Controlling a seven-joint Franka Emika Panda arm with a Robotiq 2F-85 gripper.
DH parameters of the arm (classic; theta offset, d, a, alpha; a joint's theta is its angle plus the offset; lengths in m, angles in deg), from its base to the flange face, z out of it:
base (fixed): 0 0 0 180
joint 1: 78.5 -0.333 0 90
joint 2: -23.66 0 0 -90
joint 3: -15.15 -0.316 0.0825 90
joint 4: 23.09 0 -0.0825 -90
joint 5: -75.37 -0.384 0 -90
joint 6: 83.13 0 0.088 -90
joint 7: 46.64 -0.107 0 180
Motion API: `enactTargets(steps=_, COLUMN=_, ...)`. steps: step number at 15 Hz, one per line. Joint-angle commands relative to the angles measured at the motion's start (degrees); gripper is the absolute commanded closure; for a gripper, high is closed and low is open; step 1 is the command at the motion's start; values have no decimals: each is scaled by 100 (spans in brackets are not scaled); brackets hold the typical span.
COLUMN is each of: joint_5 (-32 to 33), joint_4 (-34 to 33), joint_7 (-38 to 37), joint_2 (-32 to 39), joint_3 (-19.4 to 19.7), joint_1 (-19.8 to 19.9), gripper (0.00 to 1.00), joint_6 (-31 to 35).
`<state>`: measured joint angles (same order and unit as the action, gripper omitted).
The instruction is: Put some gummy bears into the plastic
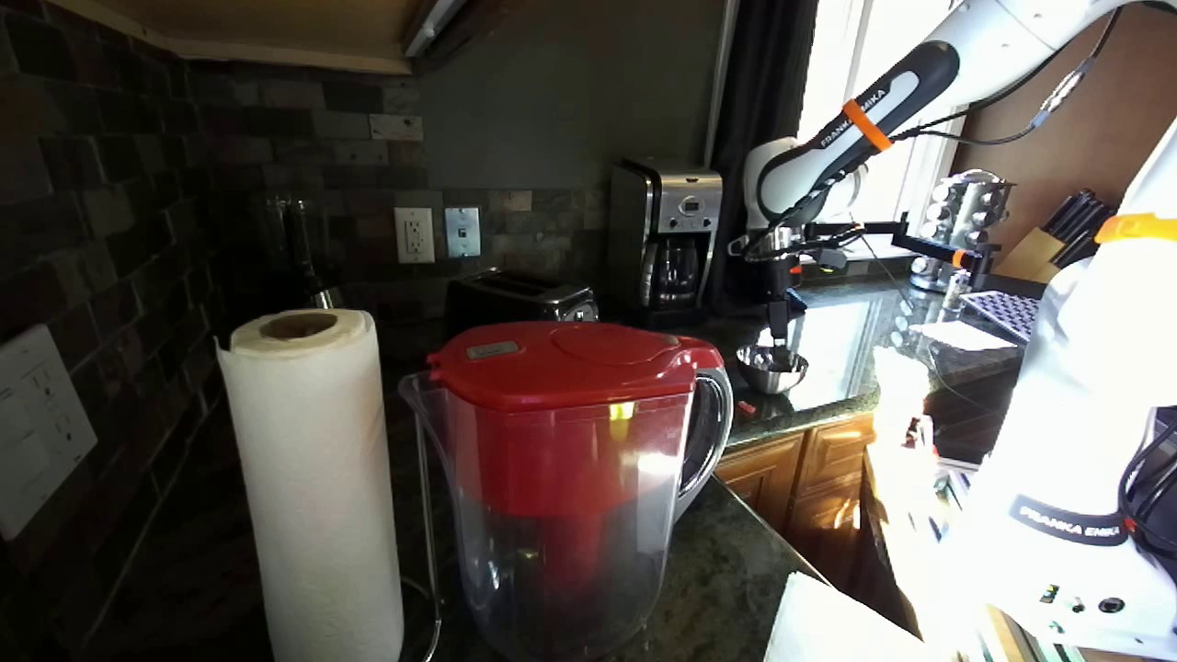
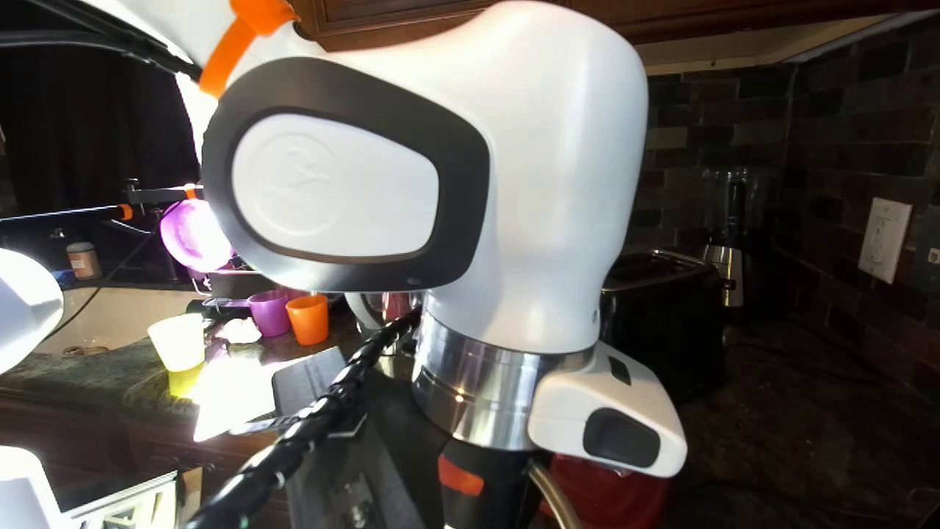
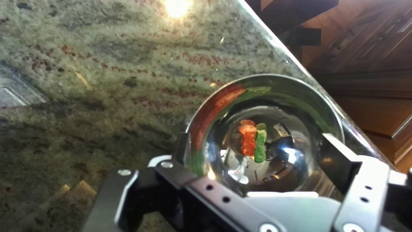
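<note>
Hanging low over a metal bowl [image 3: 305, 119] in a kitchen, with the jaws of the tool [image 3: 259, 148] spread wide and dark fingers [image 3: 341, 164] to either side of the bowl in the wrist view. Cannot tell whether in contact with the rim. At the bottom of the bowl, an orange-red gummy bear [image 3: 248, 138] and a green gummy bear [image 3: 260, 145], lengthwise side by side, with both colors mirrored on the polished inner wall. All close to the front edge of the speckled stone tabletop [image 3: 128, 80], above wooden cabinets [image 1: 837, 450]. Just beside the bowl, in an exterior view, a red piece [image 1: 747, 407], too small to identify. Toward the tabletop's back edge, a coffee maker [image 1: 676, 257] and a toaster [image 1: 524, 299], the latter in both exterior views. In the foreground of an exterior view, a red-lidded clear pitcher [image 1: 570, 441] next to an upright paper towel roll [image 1: 317, 496]. Farther along the tabletop, near a sink [image 2: 132, 308], a purple cup [image 2: 270, 314], an orange cup [image 2: 308, 321] and a pale yellow cup [image 2: 178, 342]. Across the middle of an exterior view, the white arm [image 2: 558, 184], screening off much of the scene.
</note>
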<state>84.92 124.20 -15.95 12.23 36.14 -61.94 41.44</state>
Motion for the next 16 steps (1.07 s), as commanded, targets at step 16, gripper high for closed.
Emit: enactTargets(steps=16, joint_5=-131, joint_4=1029, joint_7=-6400, joint_2=-1437, joint_3=-2424, joint_1=-72, gripper=0, joint_6=806)
